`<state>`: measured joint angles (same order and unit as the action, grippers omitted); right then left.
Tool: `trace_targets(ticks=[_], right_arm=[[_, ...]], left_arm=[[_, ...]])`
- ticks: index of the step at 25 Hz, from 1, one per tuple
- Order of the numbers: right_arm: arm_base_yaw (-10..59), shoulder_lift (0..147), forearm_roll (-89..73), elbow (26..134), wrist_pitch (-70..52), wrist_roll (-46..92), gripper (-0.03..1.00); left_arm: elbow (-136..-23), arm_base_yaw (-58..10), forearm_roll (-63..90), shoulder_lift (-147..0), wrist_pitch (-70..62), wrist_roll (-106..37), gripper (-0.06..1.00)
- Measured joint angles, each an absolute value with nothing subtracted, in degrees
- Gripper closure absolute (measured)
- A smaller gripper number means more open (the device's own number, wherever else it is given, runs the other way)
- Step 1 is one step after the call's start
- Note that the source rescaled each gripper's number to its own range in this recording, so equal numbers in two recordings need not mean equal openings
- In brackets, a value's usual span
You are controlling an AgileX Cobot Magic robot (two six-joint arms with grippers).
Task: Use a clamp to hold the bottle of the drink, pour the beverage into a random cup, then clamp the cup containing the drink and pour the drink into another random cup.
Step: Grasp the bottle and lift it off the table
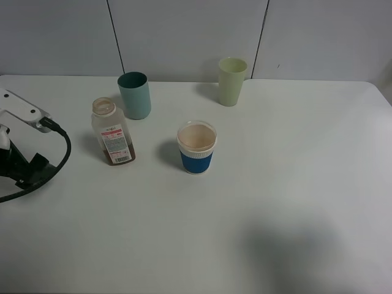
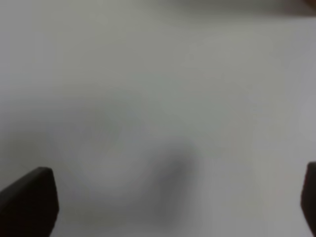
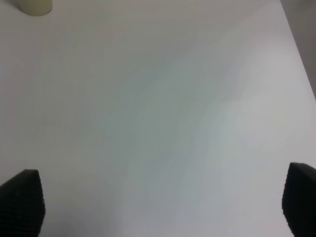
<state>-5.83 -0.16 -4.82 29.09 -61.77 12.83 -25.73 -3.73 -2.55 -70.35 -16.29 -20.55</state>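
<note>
The cup (image 1: 197, 147), white with a blue band, stands upright near the middle of the white worktop (image 1: 275, 196). The bottle (image 1: 112, 131) stands upright to the cup's left, well apart from it and uncapped, with brown drink (image 1: 120, 157) in its lower part. Behind and left of the cup, just beside the bottle, is a teal tumbler (image 1: 135, 95). Behind and a little right of the cup, the green tumbler (image 1: 232, 81) stands alone near the back wall. All four stand apart from one another.

Far left of the cup, at the worktop's edge, part of the left arm (image 1: 18, 162) shows with a black cable (image 1: 61, 153) looping off it. The left jaws are spread wide over bare worktop, pinching nothing; that view is blurred. The right jaws are also spread wide with nothing between them, above bare worktop, and the green tumbler's base (image 3: 35, 6) just shows far ahead of them.
</note>
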Motion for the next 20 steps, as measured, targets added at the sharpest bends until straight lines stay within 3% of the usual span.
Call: trace_targets(ticks=[4, 20], right_arm=[[-5.8, -0.2, -4.8, 29.1, -61.8, 12.8, 0.08], [-5.8, -0.2, -4.8, 29.1, -61.8, 12.8, 0.08]], left_arm=[[-20.9, -3.7, -11.3, -73.2, -1.3, -16.0, -0.06], [-18.6, -3.7, -35.8, -92.0, 35.3, 8.9, -0.06]])
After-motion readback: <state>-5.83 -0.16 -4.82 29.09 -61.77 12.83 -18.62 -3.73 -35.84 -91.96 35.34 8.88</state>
